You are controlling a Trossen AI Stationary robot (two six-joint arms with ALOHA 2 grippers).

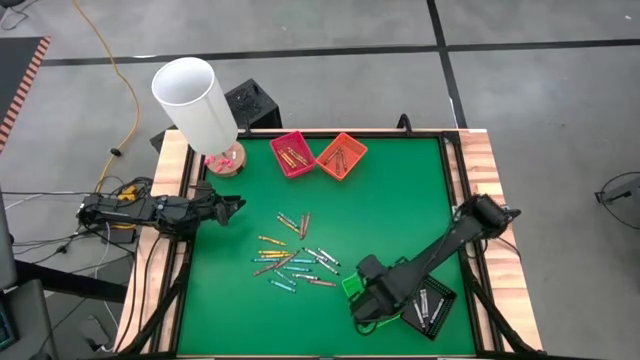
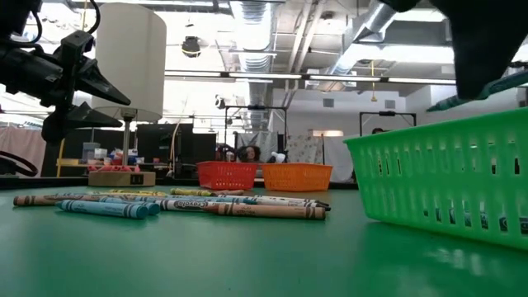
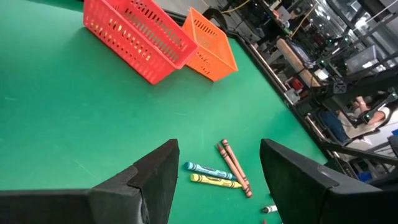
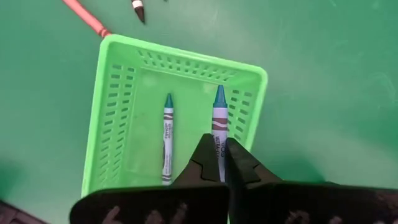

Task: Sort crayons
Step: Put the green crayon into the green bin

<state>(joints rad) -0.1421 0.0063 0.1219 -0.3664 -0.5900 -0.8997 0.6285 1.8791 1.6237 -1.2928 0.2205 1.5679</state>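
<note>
The right end effector [image 4: 216,163] hangs over the green basket [image 4: 118,93] near the front right of the green worktop [image 1: 400,215], its two dark fingers pressed together around the lower part of a blue crayon [image 4: 219,127] whose tip points toward the basket's far wall; whether that crayon lies on the basket floor or is lifted cannot be told. A teal crayon [image 4: 167,140] lies flat in the same basket, just beside the blue one and parallel to it. Beside the green basket, toward the worktop's right front corner, a black tray [image 1: 434,309] holds several grey-white crayons [image 1: 424,303]. The left end effector [image 3: 214,180] hovers above the worktop's left edge with its fingers spread and nothing between them. The loose crayons [image 1: 292,260] lie scattered in the middle of the worktop, in yellow, teal, blue and red-brown wraps. At the back stand a red basket [image 1: 292,153] and an orange basket [image 1: 341,156], touching, each with a few crayons inside. A lamp with a white shade [image 1: 195,100] stands at the back left corner.
</note>
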